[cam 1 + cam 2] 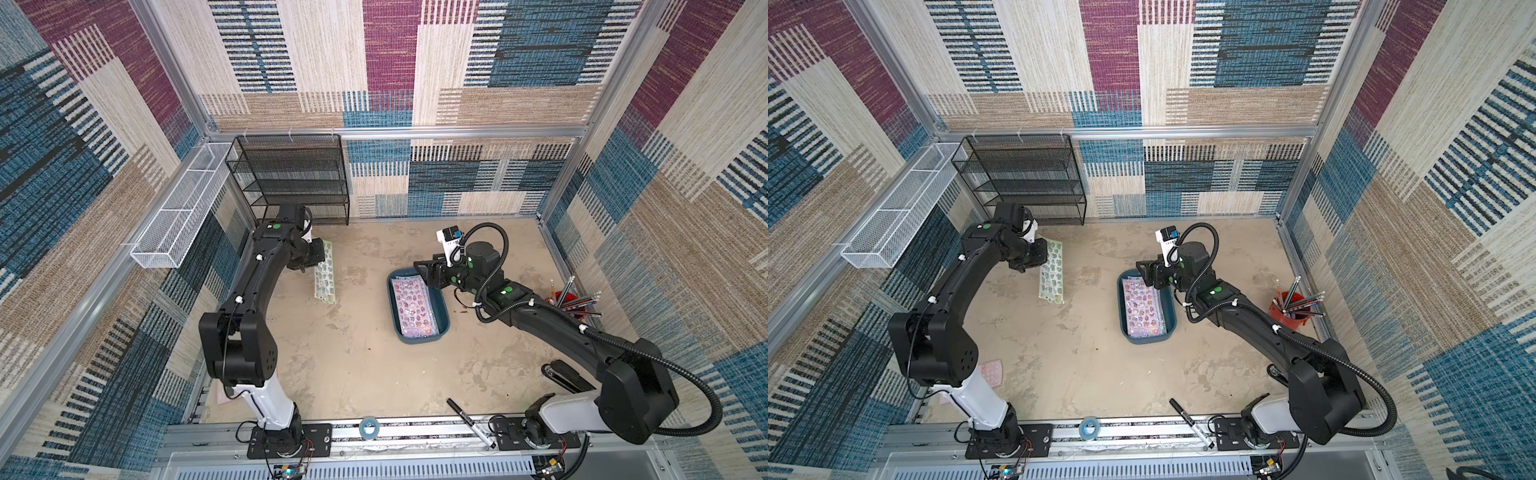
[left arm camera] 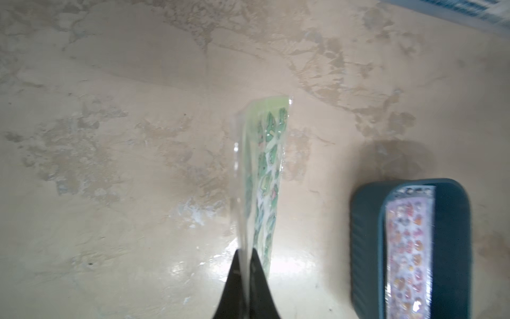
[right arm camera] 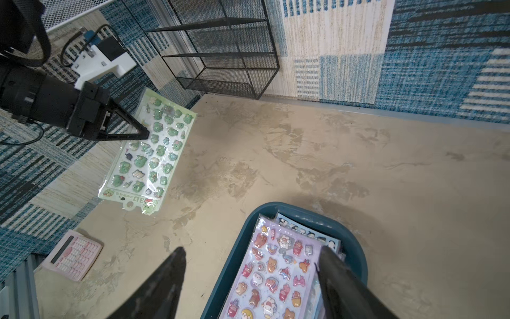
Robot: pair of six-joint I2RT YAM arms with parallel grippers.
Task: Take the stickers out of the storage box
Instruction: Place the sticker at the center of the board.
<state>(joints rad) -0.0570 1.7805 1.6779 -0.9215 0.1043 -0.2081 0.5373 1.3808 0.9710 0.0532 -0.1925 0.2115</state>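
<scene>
My left fingers [image 2: 231,292] clamp a green sticker sheet [image 3: 149,154] toward the bench's [image 3: 303,152] far-left corner. My right fingers [image 3: 339,279] stand apart over the storage box [image 3: 289,208] holding stickers [image 3: 276,270].

Both arms [image 1: 253,286] are black, with white base links [image 1: 268,405] and green dots [image 1: 506,289]; the right one has a ribbed cable [image 1: 702,395].

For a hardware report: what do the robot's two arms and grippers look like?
The left arm and right arm are black with white base links and green round dots. A black corrugated hose follows the right arm. The left gripper and right gripper have black tapered fingers.
</scene>
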